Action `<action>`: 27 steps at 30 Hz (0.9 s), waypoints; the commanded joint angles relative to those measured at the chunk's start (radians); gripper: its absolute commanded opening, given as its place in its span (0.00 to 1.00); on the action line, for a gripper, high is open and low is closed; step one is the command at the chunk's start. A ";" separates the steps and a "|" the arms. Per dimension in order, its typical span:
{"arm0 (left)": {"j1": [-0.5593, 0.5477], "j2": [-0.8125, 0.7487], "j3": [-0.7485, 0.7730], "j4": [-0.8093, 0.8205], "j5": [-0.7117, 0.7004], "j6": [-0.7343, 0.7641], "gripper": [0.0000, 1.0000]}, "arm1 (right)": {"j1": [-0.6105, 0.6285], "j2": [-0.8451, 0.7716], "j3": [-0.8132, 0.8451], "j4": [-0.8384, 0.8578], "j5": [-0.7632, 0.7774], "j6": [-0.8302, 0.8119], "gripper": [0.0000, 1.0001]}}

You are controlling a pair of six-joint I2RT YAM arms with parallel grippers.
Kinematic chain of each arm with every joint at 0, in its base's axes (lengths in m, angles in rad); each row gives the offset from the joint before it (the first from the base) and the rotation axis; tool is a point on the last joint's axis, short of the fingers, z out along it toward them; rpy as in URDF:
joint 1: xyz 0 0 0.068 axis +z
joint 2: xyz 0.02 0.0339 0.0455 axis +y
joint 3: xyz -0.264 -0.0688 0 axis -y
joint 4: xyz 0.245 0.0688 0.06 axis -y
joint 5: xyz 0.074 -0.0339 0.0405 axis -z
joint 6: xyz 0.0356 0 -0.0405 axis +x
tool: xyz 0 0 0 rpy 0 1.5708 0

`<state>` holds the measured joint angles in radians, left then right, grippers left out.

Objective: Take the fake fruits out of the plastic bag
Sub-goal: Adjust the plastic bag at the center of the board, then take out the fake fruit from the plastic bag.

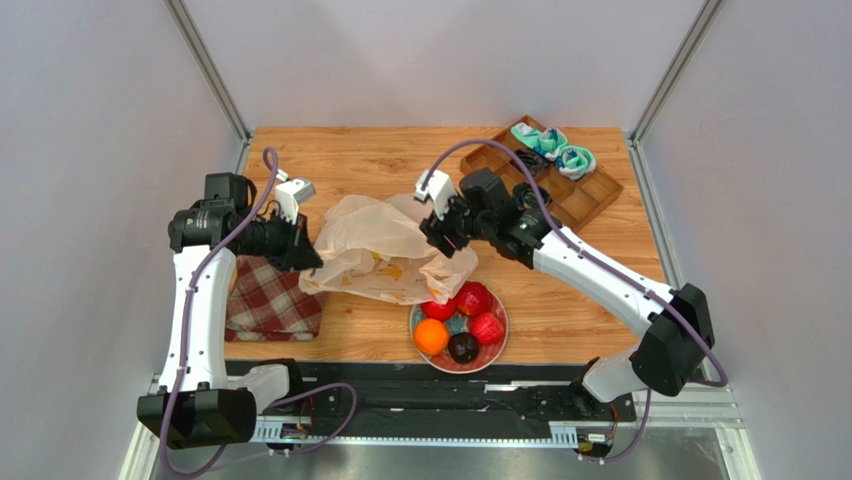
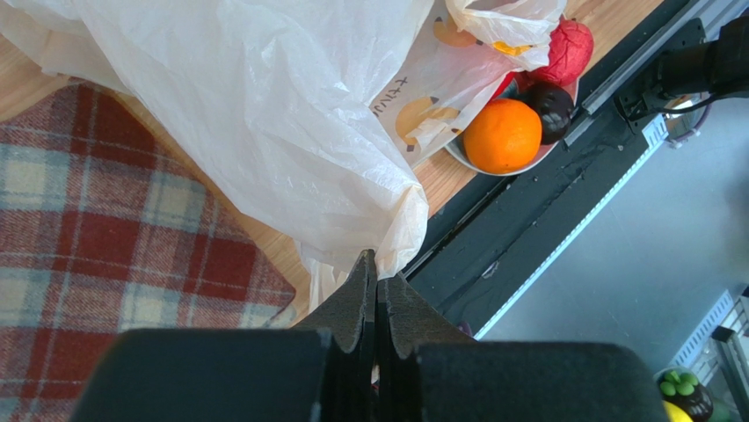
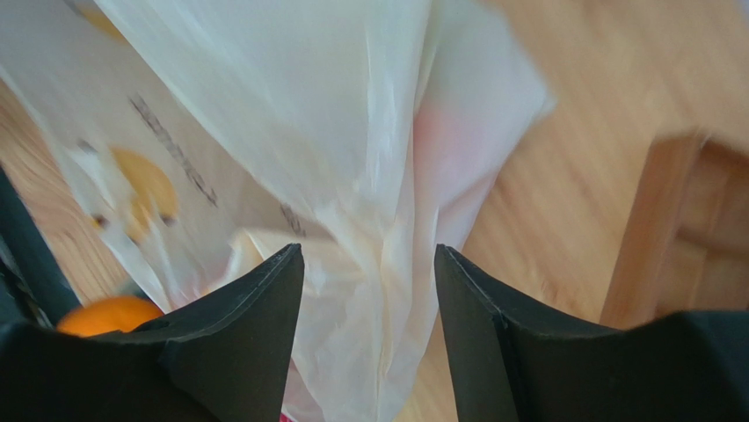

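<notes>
Step in hand: emptying the thin, crinkly, translucent cream plastic bag [image 1: 370, 245], which lies between the arms and overlaps the painted plate [image 1: 500, 345].

- Left gripper [image 2: 376, 264]: clamped on the bag edge.
- Right gripper [image 3: 369, 251]: jaws apart, with bag film between them.
- Glossy fake fruits [image 1: 431, 337]: resting on the plate.

Next move, probably: move the right gripper to the bag's opening, then reach in for any fruit left inside.

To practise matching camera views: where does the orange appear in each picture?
Top view: orange on the plate, low centre.
Left wrist: orange upper right, beside the dark fruit.
Right wrist: orange lower left, partly behind a finger.
Shared landmark: the bag, beside it in all three.
</notes>
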<state>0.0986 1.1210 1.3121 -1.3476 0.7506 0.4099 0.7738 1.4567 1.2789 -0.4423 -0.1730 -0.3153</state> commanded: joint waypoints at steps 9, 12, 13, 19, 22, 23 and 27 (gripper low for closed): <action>-0.002 0.020 0.147 -0.028 0.121 -0.117 0.00 | 0.193 0.195 0.166 0.007 -0.252 -0.065 0.26; -0.002 0.003 0.164 -0.031 0.147 -0.129 0.00 | 0.196 0.254 0.217 0.007 -0.165 -0.082 0.25; -0.002 0.002 0.167 -0.041 0.147 -0.126 0.00 | 0.197 0.298 0.238 -0.002 -0.123 -0.085 0.24; -0.003 -0.021 0.170 -0.091 0.145 -0.088 0.00 | 0.142 0.402 0.413 -0.083 0.038 -0.158 0.21; -0.003 -0.055 0.153 -0.097 0.165 -0.082 0.00 | 0.099 0.481 0.523 -0.209 0.040 -0.227 0.24; -0.002 -0.061 0.151 -0.096 0.167 -0.080 0.00 | 0.079 0.537 0.561 -0.248 0.059 -0.249 0.25; -0.002 -0.081 0.154 -0.102 0.184 -0.071 0.00 | 0.035 0.637 0.687 -0.366 0.089 -0.344 0.42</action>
<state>0.0982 1.0756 1.4536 -1.3506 0.8829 0.3115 0.8467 1.9987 1.8748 -0.6468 -0.1474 -0.5297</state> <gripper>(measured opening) 0.008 0.319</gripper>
